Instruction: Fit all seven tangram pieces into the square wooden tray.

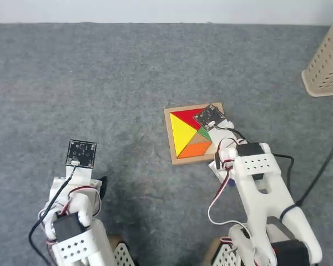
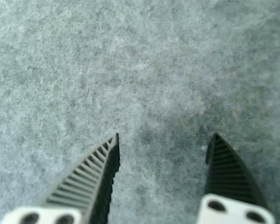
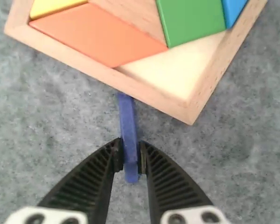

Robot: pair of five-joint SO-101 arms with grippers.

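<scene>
The square wooden tray (image 1: 168, 134) lies mid-table, holding red (image 1: 187, 116), yellow (image 1: 181, 134), orange (image 1: 197, 148) and green pieces. In the right wrist view the tray's rim (image 3: 74, 60) is close ahead, with an orange parallelogram (image 3: 95, 35), a green piece (image 3: 189, 18), a blue corner (image 3: 233, 9) and a bare triangular slot (image 3: 177, 70). My right gripper (image 3: 129, 145) is shut on a thin dark-blue piece (image 3: 127, 116), held on edge just outside the rim and touching the tray's side. My left gripper (image 2: 163, 137) hangs open over bare carpet.
Grey carpet covers the whole table. A perforated beige basket (image 1: 327, 61) stands at the far right edge. The left arm (image 1: 77, 205) sits at the near left and the right arm (image 1: 255, 166) at the near right, its cables trailing toward the tray.
</scene>
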